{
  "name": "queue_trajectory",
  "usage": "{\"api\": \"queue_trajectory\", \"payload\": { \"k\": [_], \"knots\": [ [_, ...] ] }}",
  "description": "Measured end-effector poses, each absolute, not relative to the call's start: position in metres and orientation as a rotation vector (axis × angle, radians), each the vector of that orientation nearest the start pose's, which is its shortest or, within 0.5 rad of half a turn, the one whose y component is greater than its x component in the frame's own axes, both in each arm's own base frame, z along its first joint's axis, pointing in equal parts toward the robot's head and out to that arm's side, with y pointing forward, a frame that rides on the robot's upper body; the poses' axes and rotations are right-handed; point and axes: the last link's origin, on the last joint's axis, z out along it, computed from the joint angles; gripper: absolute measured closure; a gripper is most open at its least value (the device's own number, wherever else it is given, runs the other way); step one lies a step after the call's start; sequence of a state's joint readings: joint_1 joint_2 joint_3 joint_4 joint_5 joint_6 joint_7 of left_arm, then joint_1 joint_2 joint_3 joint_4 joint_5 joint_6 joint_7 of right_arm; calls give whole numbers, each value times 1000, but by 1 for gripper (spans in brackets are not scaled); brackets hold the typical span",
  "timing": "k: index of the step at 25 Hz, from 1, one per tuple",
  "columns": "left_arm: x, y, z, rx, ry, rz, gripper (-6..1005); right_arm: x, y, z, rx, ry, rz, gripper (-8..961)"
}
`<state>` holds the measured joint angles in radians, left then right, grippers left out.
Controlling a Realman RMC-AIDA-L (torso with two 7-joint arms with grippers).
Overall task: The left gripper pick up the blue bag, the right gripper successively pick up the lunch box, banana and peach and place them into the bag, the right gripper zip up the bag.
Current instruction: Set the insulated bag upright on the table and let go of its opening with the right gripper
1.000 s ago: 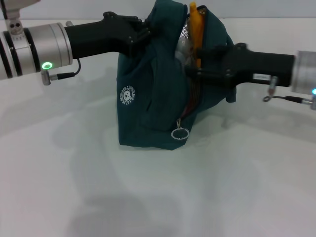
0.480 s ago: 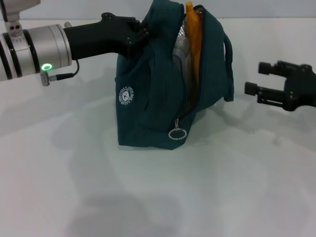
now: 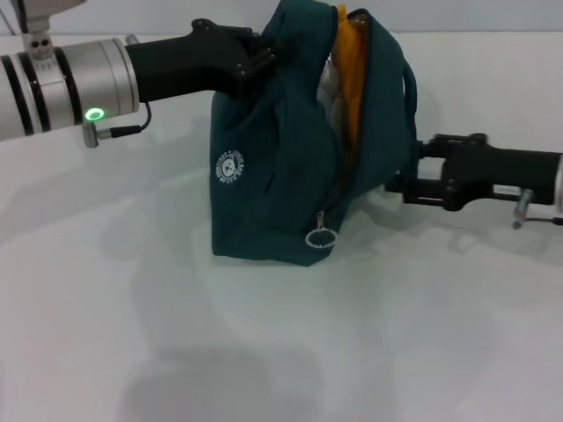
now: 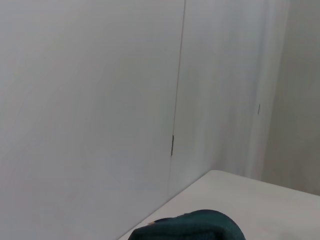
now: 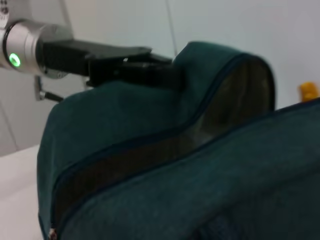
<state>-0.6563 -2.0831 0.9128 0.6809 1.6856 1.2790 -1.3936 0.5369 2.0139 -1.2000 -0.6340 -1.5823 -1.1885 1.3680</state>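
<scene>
The bag (image 3: 281, 149) stands upright on the white counter (image 3: 264, 352), its zipper open and the banana (image 3: 352, 79) poking out of the top. A round white logo (image 3: 231, 166) marks its side; the writing is too small to read. The left end effector (image 3: 255, 54) is clamped on the bag's upper edge. The right end effector (image 3: 400, 171) is against the bag's right side; its fingers are apart.

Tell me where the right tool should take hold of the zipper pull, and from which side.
Grip the metal ring, which hangs free at the low front end of the open zipper on the bag. Come in from the bag's front right, where the right tool already sits beside the bag; the left tool holds the bag's top.
</scene>
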Motion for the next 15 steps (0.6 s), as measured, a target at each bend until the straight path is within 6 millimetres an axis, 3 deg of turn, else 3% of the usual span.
{"api": "queue_trajectory", "payload": {
  "k": [10,15],
  "knots": [
    [-190,398,-2,-2568,-438,-808,889,242,372,-24,-2612,560,600,296],
    [-190,397,-2,-2568,-431,-806,889,245,373,-23,-2584,574,601,459]
  ]
}}
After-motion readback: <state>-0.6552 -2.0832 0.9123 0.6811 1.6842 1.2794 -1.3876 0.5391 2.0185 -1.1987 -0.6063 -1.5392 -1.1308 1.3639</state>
